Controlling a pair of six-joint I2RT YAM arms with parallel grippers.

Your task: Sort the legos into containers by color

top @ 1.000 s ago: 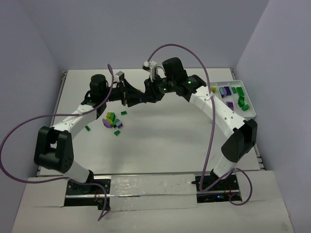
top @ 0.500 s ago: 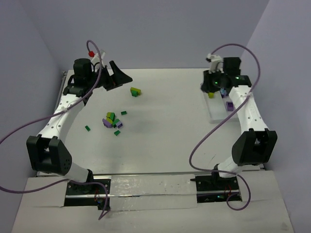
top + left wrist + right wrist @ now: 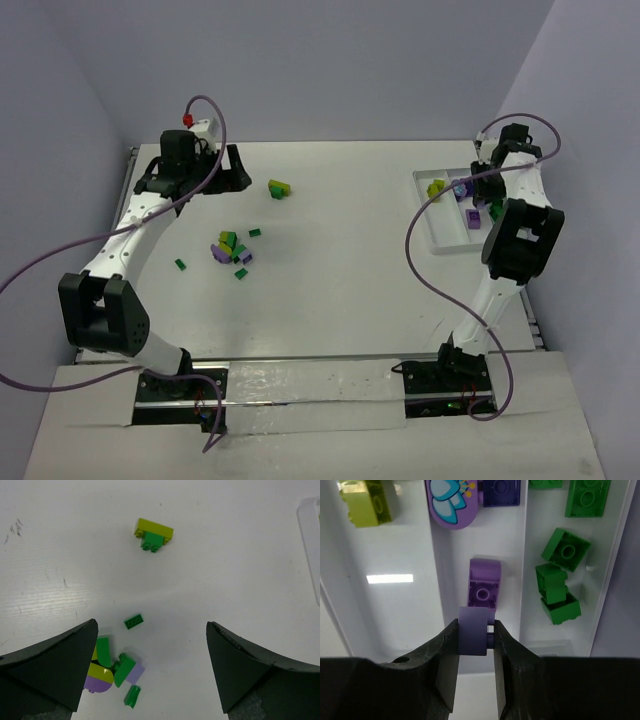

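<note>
Sorting in progress, viewed from above and from both wrists. The right gripper [image 3: 475, 630] is clamped on a lavender brick [image 3: 472, 636] and hangs over the middle lane of the tray [image 3: 385, 630], just short of a purple brick [image 3: 484, 582] lying there. The tray's lanes already follow colour: a yellow-green brick [image 3: 367, 502] on one side, purple pieces [image 3: 452, 502] in the middle, green bricks [image 3: 560, 580] on the other side. The left gripper [image 3: 151, 630] stands wide apart and holds nothing, poised above the table [image 3: 240, 555] at the far left. Unsorted legos lie below it: a mixed pile [image 3: 112, 667] of green, yellow-green and lavender, a lone green brick [image 3: 133, 622] beside the pile, and a yellow-green and green pair [image 3: 153, 532] (apparently joined) farther off. One more green stray [image 3: 180, 264] lies apart from the pile. By this showing the task is perhaps half complete; the held brick awaits release, and the table's legos are yet to be carried over.
</note>
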